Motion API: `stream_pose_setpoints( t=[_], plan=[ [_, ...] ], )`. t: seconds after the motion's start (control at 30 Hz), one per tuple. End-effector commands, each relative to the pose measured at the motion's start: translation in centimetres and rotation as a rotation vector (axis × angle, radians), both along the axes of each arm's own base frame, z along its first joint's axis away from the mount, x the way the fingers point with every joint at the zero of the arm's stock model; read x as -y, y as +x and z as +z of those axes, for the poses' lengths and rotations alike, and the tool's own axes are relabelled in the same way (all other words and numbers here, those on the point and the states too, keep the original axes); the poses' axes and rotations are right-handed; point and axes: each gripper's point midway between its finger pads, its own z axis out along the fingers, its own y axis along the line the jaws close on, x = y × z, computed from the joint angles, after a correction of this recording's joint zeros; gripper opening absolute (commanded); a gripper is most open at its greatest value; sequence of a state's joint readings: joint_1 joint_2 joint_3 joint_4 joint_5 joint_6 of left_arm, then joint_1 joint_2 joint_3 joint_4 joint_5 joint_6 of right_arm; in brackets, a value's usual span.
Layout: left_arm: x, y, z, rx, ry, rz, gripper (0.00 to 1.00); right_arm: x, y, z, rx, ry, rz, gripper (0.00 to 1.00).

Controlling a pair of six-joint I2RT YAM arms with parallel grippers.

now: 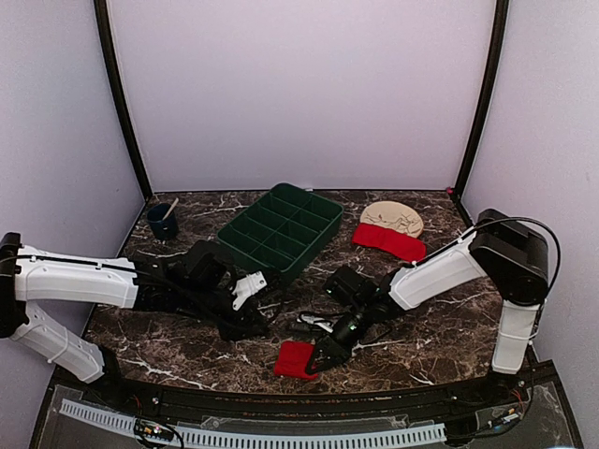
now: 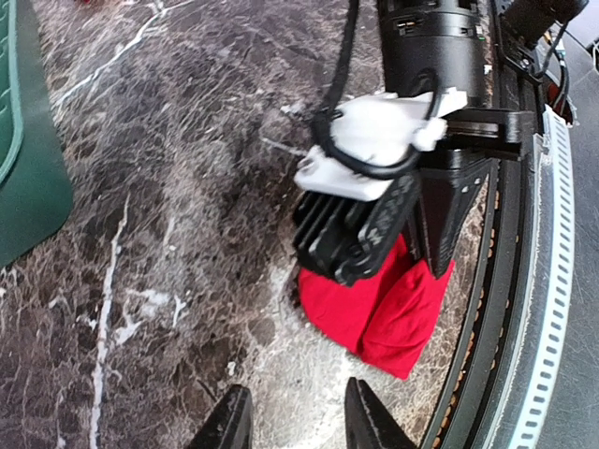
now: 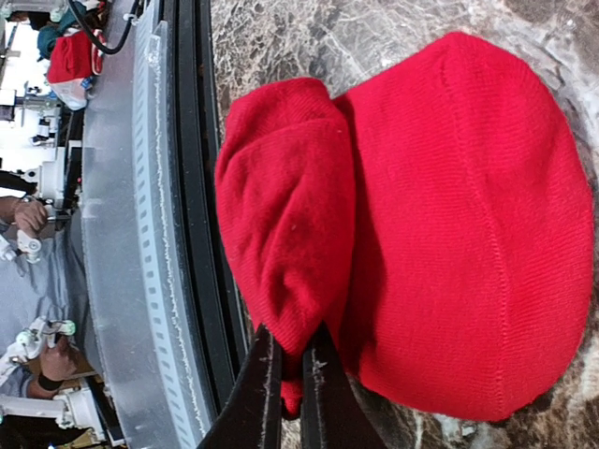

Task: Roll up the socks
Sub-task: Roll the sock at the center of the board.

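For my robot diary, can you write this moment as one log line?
right hand: pinching fold of red sock at near edge | left hand: open, empty, nearby | other sock: flat, back right

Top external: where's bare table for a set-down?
Bare marble: near-right, between right arm and front edge; back left, between blue cup and green tray. Crowded: front centre, left gripper beside, right gripper pinching the bundled sock.

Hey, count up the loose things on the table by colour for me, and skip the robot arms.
Red: 2, the sock bundle at the near edge and the flat sock
Green: 1, the tray
Dark blue: 1, the cup
Beige: 1, the cloth piece
Total: 5
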State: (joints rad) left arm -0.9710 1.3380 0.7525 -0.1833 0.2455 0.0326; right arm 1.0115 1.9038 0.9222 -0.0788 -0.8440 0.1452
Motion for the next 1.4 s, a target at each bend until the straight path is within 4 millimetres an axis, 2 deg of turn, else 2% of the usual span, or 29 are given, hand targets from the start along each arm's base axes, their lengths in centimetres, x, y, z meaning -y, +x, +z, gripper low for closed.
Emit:
stream_pose_setpoints(
  t=[0.0,0.23,0.83,1.37],
  plan=[
    [1.0,-1.5,-0.1,0.028,-0.001,-0.09,0.36,0.4,-0.6,-0.4,-0.079,-0.011,-0.006,0.03],
    [1.9,-3.0,-1.7,0.041,0.052,-0.167,0.37,0.7,-0.6,-0.5,-0.135,-0.01,-0.031,0.03],
    [5.2,-6.6,-3.3,0.048,0.08,-0.363,0.4,1.2,-0.1,-1.2,-0.211,-0.025,-0.06,0.03],
    [5.5,-7.1,-5.3,0.064,0.138,-0.412,0.4,1.4,-0.2,-1.2,-0.222,-0.021,-0.056,0.03]
  ],
)
